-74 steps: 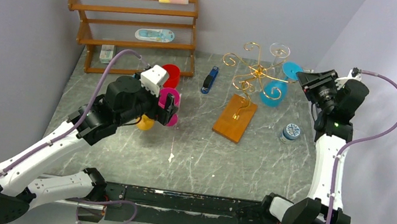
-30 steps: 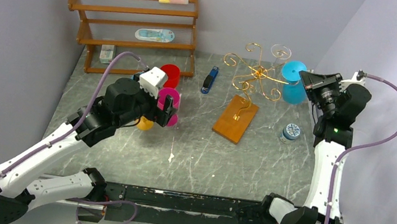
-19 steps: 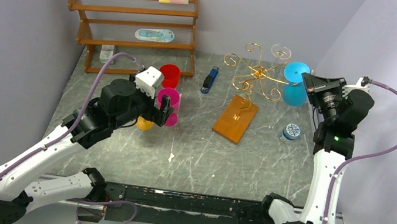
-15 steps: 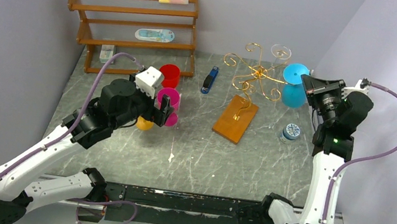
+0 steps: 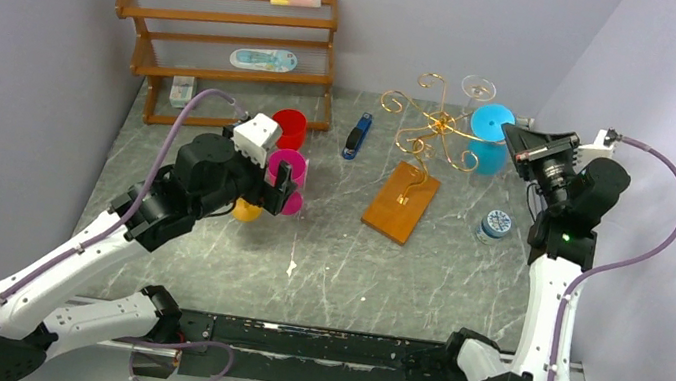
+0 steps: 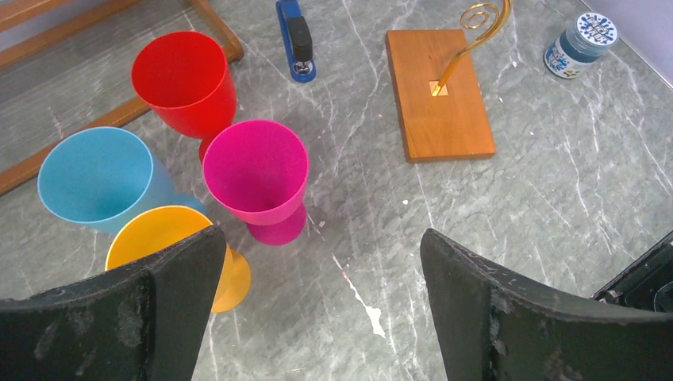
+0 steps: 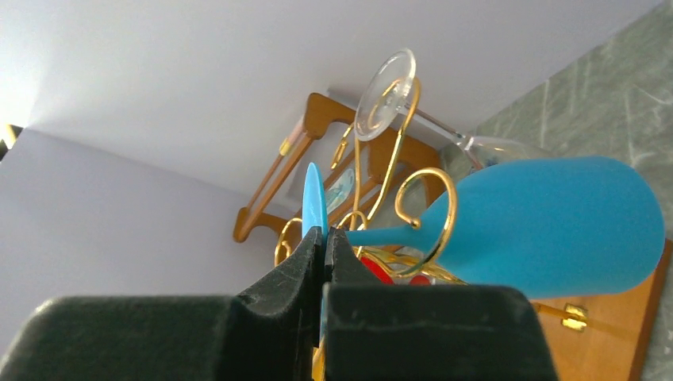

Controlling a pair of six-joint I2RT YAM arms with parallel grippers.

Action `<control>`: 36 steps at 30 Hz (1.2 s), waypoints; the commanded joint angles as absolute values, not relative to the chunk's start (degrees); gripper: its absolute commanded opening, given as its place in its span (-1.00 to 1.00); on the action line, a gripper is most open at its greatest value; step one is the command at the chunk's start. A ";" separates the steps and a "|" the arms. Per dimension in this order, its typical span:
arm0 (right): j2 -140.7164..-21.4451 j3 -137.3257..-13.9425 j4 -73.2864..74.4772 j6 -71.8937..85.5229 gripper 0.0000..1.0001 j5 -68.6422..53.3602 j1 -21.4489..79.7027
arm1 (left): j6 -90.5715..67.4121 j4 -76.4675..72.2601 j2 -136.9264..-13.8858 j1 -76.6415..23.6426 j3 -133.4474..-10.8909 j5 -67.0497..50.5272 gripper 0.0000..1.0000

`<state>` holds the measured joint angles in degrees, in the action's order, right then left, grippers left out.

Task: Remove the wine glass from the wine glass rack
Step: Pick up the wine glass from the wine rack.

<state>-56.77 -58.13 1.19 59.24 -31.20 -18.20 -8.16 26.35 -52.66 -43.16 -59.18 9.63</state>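
Right gripper is pinched shut on the thin foot of the blue wine glass, gripping it edge-on by its rim. Over the last couple of seconds the arm has swung the glass outward to the right, then eased it a little back toward the middle. The bowl now hangs tilted beside the wine glass rack instead of tucked under its arms. In the wrist view the stem still runs through one gold curl, so I judge the glass is not yet free. It probably has to slide out through the open side of that scroll before it can come away. A clear glass hangs on the arm just behind, close enough to be knocked. Left gripper, jaws wide apart and holding nothing, hovers over four coloured cups on the table, having barely moved.
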 commanded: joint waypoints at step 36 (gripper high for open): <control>-64.07 -67.38 1.56 60.42 -1.00 -17.37 -18.00 | -7.51 28.65 -51.86 -42.87 -61.09 9.17 0.93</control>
